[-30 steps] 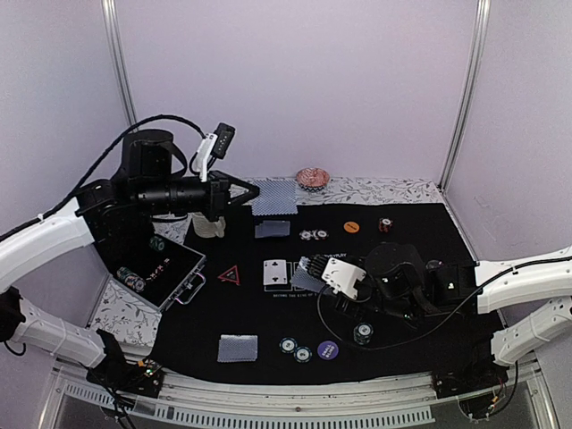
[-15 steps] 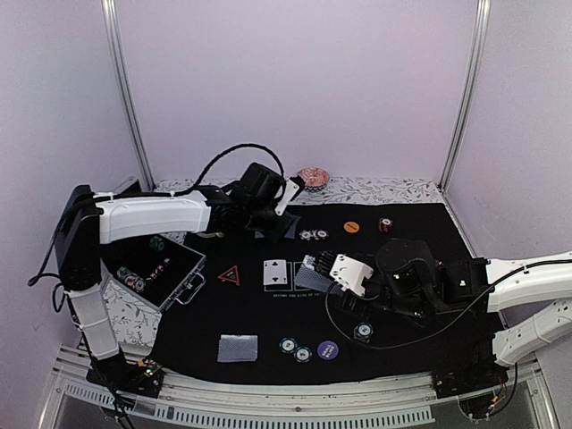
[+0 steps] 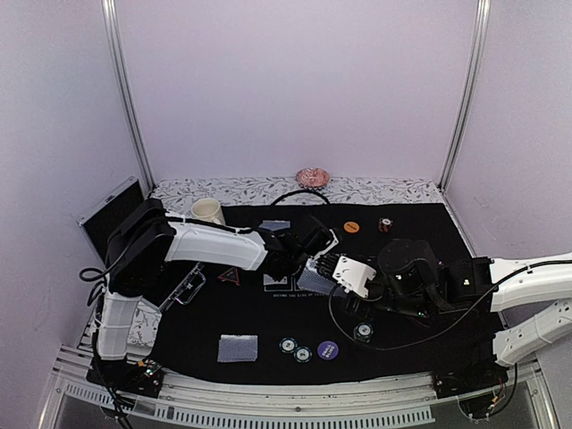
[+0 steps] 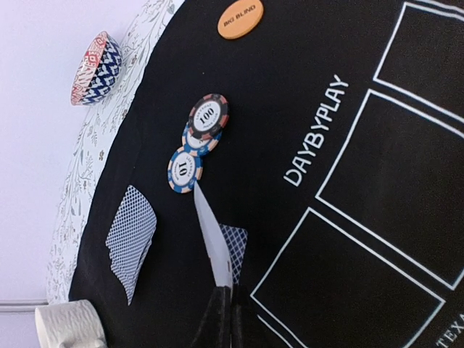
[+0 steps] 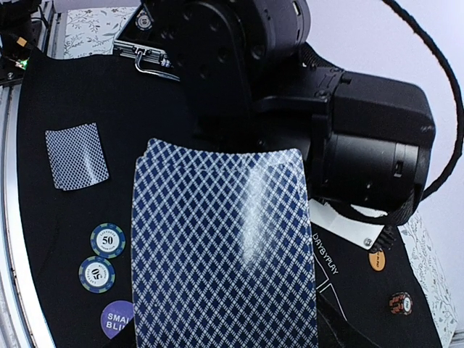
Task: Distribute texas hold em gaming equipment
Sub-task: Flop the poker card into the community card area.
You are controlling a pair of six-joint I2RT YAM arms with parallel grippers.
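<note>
1. The left gripper (image 4: 223, 308) is clamping shut on a single card (image 4: 210, 228). The card is showing edge-on above the black mat (image 4: 348, 65), with its pale face in view.
2. The left arm is reaching across to the mat's centre, placing the left gripper just beside the right gripper (image 3: 322, 268).
3. The right gripper is gripping a stack of cards (image 5: 225, 254). The blue diamond backs are facing its wrist camera, and the stack is hanging over the printed card boxes at mid-mat.
4. Three poker chips (image 4: 199, 141) are lying in an overlapping row just beyond the single card. The orange button (image 4: 240, 18) is lying farther off, toward the far edge.
5. Face-down cards (image 4: 130, 239) are lying between those chips and the cream mug (image 4: 69, 326).
6. Along the near edge, a near card pile (image 5: 76, 156), two green chips (image 5: 108, 240) and the purple button (image 5: 119, 319) are lying apart from one another.
7. The red-outlined triangle (image 3: 230, 275) is lying left of centre, close under the left arm.
8. The pink dish (image 3: 313, 176) is sitting on the floral cloth beyond the mat.
</note>
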